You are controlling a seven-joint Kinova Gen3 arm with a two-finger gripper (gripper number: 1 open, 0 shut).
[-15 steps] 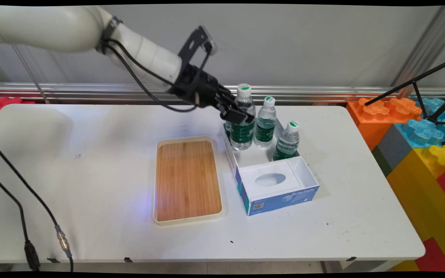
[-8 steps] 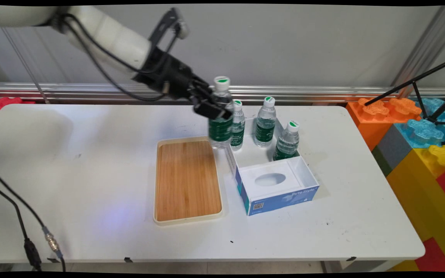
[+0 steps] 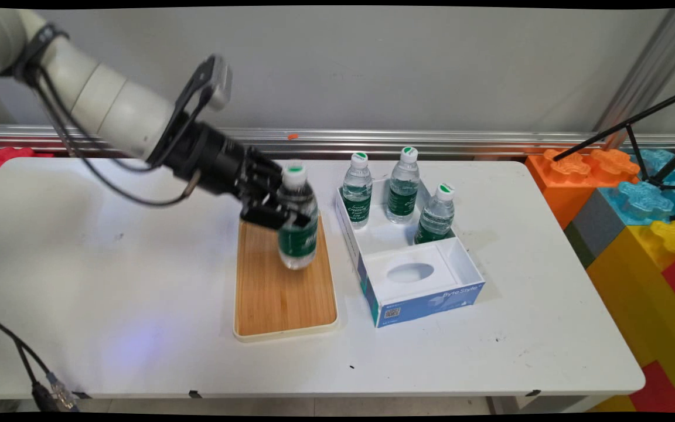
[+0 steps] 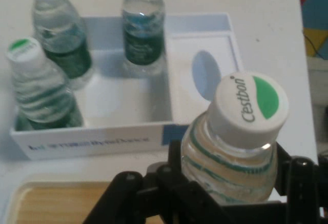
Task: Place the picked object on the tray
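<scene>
clear ribbed plastic makes up the water bottle (image 3: 297, 220) that the black gripper (image 3: 276, 212) clamps around its upper body, just under the shoulder; the bottle hangs over the far half of the bamboo tray (image 3: 282, 305), its base close above the wood or just on it, which one i cannot tell. its long axis is near upright, white cap with a green patch on top, leaning slightly. a dark green label wraps its middle. in the hand view the cap (image 4: 249, 103) reads "cestbon" and the black fingers (image 4: 297, 180) press the bottle's sides.

below the gripper the tray is a rounded rectangle of striped, honey-coloured wood in a cream rim, lying lengthwise away from the camera. just beyond the held bottle, on the side away from the arm, stands a shallow white cardboard box (image 3: 469, 266) with a blue front wall, its nearer part a white insert with an oval hole (image 3: 410, 272). three more bottles of the same kind stand upright in its far part: one (image 3: 357, 190) nearest the gripper, one (image 3: 404, 185) behind it, one (image 3: 436, 214) farthest off.

all rests on a smooth white table (image 3: 138, 281) with a few dark scuffs. behind runs a grey wall with an aluminium rail (image 3: 490, 140); large plastic building blocks (image 3: 636, 217) in orange, blue, yellow and red are stacked beyond the table's end, with a black tripod (image 3: 636, 132) over them.
</scene>
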